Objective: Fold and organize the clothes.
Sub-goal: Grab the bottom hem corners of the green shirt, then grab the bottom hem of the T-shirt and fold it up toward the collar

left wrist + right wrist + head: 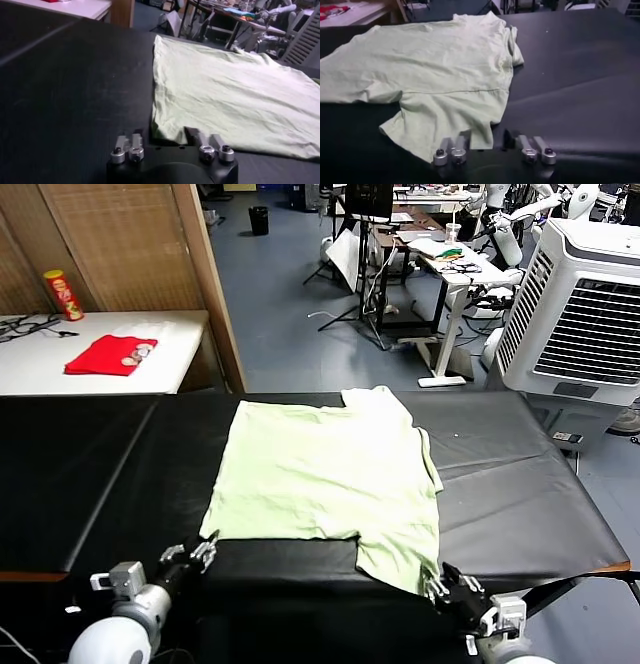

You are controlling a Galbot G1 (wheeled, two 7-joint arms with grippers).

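From the head, the pale green T-shirt (325, 479) lies spread on the black table (520, 484), with the left gripper (197, 552) at its near left corner and the right gripper (442, 586) at its near right sleeve. The left wrist shows the left gripper (169, 144) closing on that corner. The right wrist shows the right gripper (487, 145) pinched shut on the sleeve edge.

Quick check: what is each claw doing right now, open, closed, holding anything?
Left claw: partly open and closing, at the near left corner of the T-shirt; a grip cannot be told.
Right claw: closed, at the shirt's near right corner; a grip cannot be told.
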